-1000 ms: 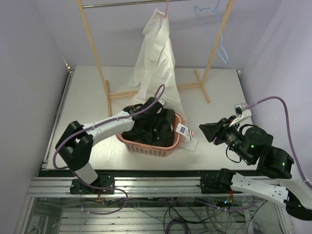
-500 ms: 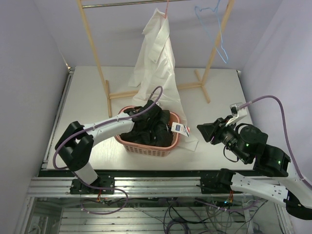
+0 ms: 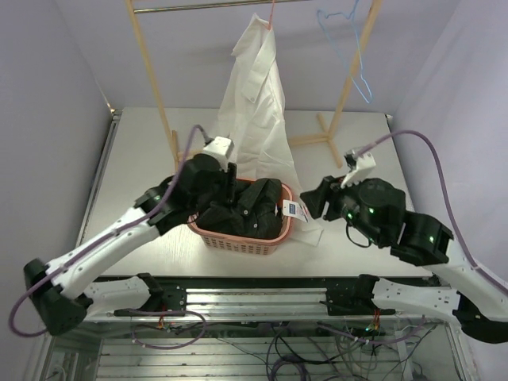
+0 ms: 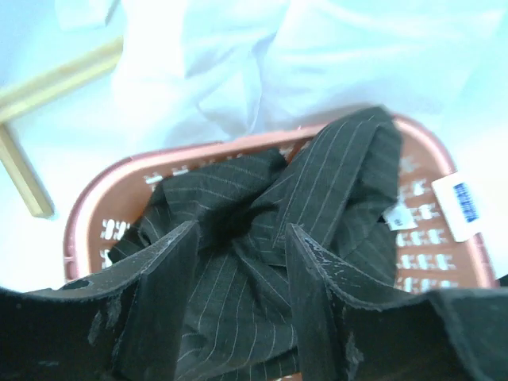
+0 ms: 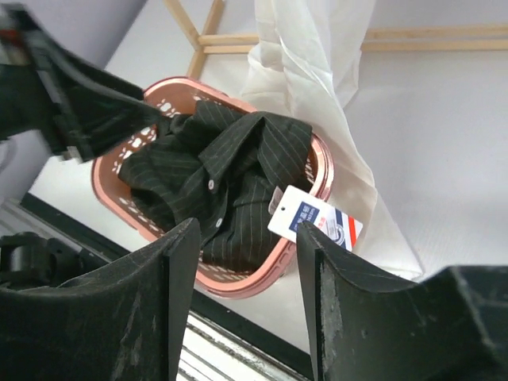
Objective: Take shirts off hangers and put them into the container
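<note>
Dark pinstriped collared shirt (image 3: 242, 208) lies bunched inside salmon-pink perforated plastic basket (image 3: 238, 243). Cream-white long-sleeved shirt (image 3: 255, 95) hangs behind basket. Left gripper (image 4: 242, 232) above dark shirt: jaws parted, holding nothing. Right gripper (image 5: 248, 228) right of basket: jaws parted, holding nothing.

I see the dark pinstriped shirt (image 3: 242, 208) crumpled inside the salmon basket (image 3: 238, 240), the cream shirt (image 3: 255, 103) draped from the pink hanger (image 3: 271, 12) behind, and the blue hanger (image 3: 353, 55) dangling to its right.

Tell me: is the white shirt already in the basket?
No, the white shirt hangs from the pink hanger; only the dark shirt lies in the basket.
</note>
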Available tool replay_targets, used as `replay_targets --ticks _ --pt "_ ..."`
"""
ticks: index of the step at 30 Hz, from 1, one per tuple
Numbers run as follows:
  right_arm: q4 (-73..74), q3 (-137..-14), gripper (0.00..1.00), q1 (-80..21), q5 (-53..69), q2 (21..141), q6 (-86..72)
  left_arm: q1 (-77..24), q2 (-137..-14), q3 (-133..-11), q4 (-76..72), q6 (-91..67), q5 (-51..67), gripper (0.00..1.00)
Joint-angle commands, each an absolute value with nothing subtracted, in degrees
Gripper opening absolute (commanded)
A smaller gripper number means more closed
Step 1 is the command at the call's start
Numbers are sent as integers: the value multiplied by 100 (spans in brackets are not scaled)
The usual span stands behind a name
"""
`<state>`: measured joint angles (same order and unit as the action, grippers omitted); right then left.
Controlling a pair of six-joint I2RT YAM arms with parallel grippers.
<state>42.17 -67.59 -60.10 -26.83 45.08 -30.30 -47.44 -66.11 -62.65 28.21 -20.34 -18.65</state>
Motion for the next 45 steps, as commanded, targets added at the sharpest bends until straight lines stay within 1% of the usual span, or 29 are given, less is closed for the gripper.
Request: replay_targets --ticks 1,3,4,6,7,8,9,10,12,13,15,17,18,19,22,24,29,33,41,45 --pt "4415 -7720 52 -6013 -3096 5366 -2582 -4718 -5832 -6526 2600 -1772 -2090 57" --pt "4573 -8346 52 -6012 -3445 5896 -2274 -4715 -5376 -6516 2585 -1633 -2470 50" --pt "4601 -8697 53 -6006 -3568 6162 -2046 -4717 -5201 -6496 2575 -1551 -2677 44" --pt "4640 -9501 53 -5928 -3776 6695 -1595 -4716 -4931 -6397 2505 -1352 -3138 21" --pt "4661 -9900 52 -5821 -3795 6999 -1370 -4719 -4835 -6360 2502 -1303 -3298 14" --pt "4673 -10345 53 -5642 -3675 7282 -1157 -4719 -4779 -6324 2485 -1191 -3415 10" --pt "4705 -10797 53 -5344 -3448 7565 -970 -4720 -4751 -6271 2484 -1133 -3525 8" --pt "4748 -11220 52 -4938 -2993 7864 -843 -4720 -4740 -6241 2499 -1126 -3668 8" --pt "4924 -12066 53 -4106 -2129 8473 -666 -4715 -4733 -6132 2505 -1103 -3844 15" --pt "5054 -12546 53 -3882 -1911 8813 -593 -4715 -4725 -6070 2480 -1093 -3887 18" --pt "5293 -13330 53 -3670 -1620 9427 -423 -4715 -4672 -5907 2338 -1054 -3877 21" --pt "5420 -13831 53 -3509 -1320 9916 -348 -4705 -4583 -5726 2150 -1019 -3883 25" --pt "5417 -13946 53 -3476 -1176 10015 -343 -4708 -4536 -5637 2046 -1000 -3916 28" --pt "5351 -13896 53 -3461 -1075 10038 -342 -4707 -4481 -5542 1949 -994 -3949 34" --pt "4687 -13233 53 -3453 -794 9707 -387 -4700 -4265 -5238 1624 -940 -4056 50" --pt "4393 -12874 53 -3448 -682 9501 -416 -4668 -4156 -5091 1496 -915 -4067 54" --pt "4556 -12875 52 -3451 -543 9624 -398 -4494 -4026 -5007 1510 -999 -3885 54" --pt "4361 -12485 51 -3452 -549 9541 -391 -4384 -4015 -4992 1557 -1056 -3729 54" --pt "4200 -12400 46 -3450 -375 9745 -396 -4248 -4094 -4993 1614 -1110 -3481 53" --pt "4216 -12456 39 -3439 -423 9878 -400 -4176 -4119 -4998 1627 -1133 -3396 53"
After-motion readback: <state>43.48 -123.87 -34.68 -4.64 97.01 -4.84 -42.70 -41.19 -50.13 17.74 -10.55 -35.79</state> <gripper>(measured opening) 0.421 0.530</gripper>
